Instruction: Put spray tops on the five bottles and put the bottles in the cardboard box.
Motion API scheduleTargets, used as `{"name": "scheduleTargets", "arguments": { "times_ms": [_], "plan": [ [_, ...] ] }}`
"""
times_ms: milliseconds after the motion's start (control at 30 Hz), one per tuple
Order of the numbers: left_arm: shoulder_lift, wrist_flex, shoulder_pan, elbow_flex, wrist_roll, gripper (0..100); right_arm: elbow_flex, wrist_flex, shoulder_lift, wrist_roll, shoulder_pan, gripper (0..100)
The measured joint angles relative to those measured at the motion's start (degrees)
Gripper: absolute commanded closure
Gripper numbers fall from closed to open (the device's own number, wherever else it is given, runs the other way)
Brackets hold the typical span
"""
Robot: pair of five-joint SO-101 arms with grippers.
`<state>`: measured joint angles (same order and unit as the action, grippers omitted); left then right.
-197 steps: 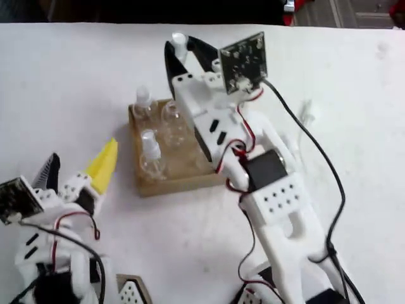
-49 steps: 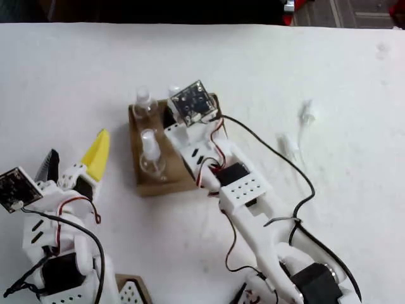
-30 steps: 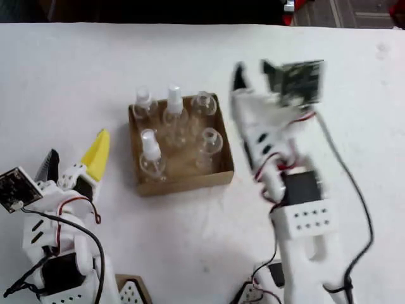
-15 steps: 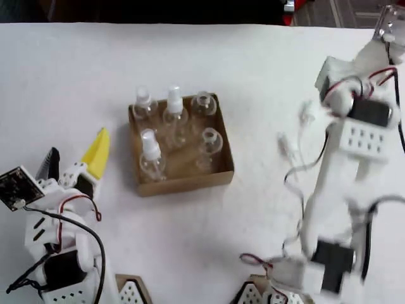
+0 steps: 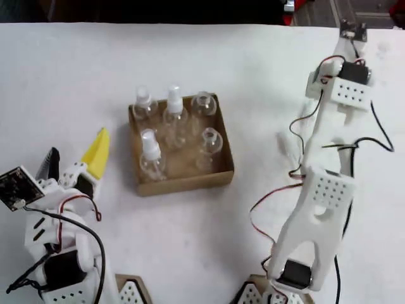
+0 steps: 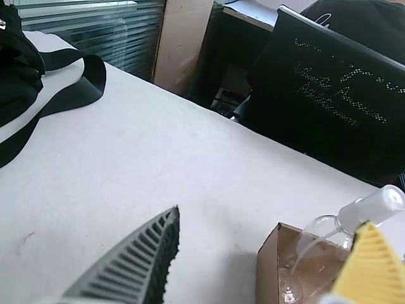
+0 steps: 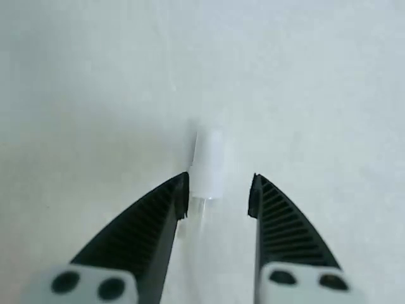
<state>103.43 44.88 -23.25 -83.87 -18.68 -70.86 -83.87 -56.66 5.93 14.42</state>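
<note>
**Spray top between the spread fingers of the right end effector**

Left end effector (image 5: 77, 142) sits at the near left of the bench (image 5: 76, 69). Its yellow and dark fingers are apart and hold nothing. Their tips point toward the far side, and the cardboard box (image 5: 183, 182) stands apart to their right.

The box holds all five bottles upright. Three topped bottles (image 5: 150, 152) stand in it, two in the far row and one by the left wall. Two bare bottles (image 5: 209, 140) with open necks stand down the right side.

A loose spray top (image 5: 288, 145) lies on the bench right of the box, just beside the right arm (image 5: 326, 190). That arm is stretched long from its base at the near edge toward the far right corner.

In the right wrist view, the right end effector (image 7: 218, 190) has its fingers spread. A white spray top (image 7: 207, 163) lies flat on the bench between them, close against one finger and clear of the other.
</note>
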Motion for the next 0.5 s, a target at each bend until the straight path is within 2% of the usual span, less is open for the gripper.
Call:
{"name": "scheduleTargets", "arguments": {
  "times_ms": [233,500],
  "plan": [
    [0.0,0.0,0.0,0.0,0.0,60,-19.2,-0.6,-17.3,0.2,0.0,86.4],
    [0.0,0.0,0.0,0.0,0.0,60,-21.5,2.5,-22.1,0.3,-0.1,86.9]
  ]
}}
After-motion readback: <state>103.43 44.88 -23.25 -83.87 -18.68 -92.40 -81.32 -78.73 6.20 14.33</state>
